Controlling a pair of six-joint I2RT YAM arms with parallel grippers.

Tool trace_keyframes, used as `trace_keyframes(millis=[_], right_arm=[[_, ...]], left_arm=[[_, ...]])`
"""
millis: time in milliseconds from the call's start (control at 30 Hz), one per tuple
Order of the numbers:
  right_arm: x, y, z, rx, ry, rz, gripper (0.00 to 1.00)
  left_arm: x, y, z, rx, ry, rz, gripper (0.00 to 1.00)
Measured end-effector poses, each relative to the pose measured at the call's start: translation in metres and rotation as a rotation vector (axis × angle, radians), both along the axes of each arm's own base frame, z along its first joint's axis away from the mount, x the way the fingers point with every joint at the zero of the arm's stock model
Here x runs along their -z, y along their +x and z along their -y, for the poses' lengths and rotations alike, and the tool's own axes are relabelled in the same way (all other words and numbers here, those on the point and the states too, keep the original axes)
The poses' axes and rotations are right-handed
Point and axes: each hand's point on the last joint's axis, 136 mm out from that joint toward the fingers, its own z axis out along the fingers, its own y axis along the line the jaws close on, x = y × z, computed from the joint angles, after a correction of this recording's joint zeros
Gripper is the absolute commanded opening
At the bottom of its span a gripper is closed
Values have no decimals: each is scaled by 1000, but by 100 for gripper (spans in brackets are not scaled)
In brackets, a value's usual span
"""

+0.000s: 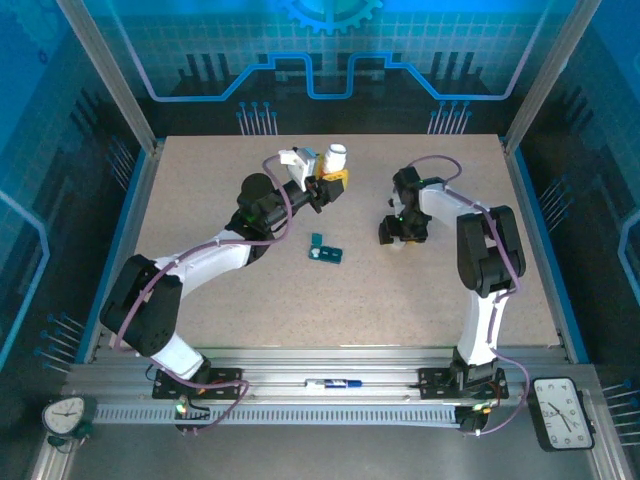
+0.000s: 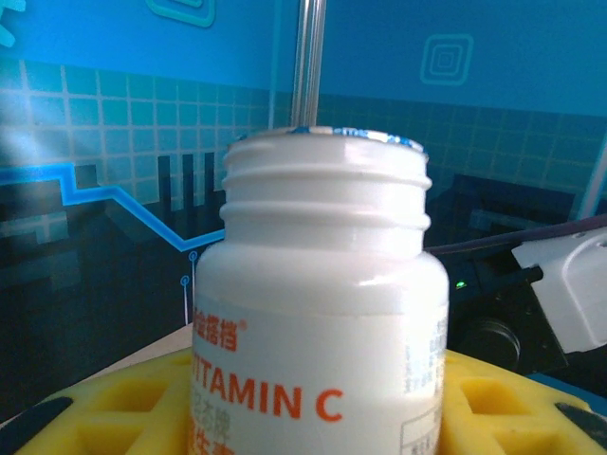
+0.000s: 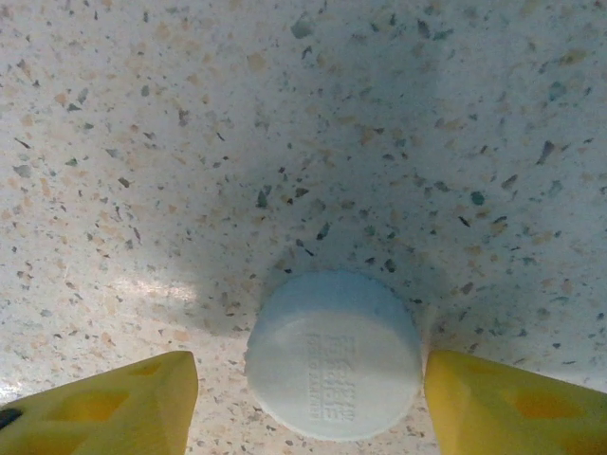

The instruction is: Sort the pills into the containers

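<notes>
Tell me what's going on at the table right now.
The left gripper is closed on a white plastic Vitamin C bottle, held upright toward the far side of the speckled table. The bottle's threaded neck is bare. A round white cap lies flat on the table. The right gripper is poised over the cap with a finger on either side and a gap showing on one side. The small dark teal plastic pill box sits between the arms, untouched.
</notes>
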Motion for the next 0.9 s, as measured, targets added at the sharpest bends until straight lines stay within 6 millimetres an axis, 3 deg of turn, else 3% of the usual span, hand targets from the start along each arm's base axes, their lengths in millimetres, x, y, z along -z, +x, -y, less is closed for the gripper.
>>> trace_keyframes(millis=[900], right_arm=[[8,-3,0,-43,-99,5,48]], left_arm=[[4,-1,3,19,5,-9,0]])
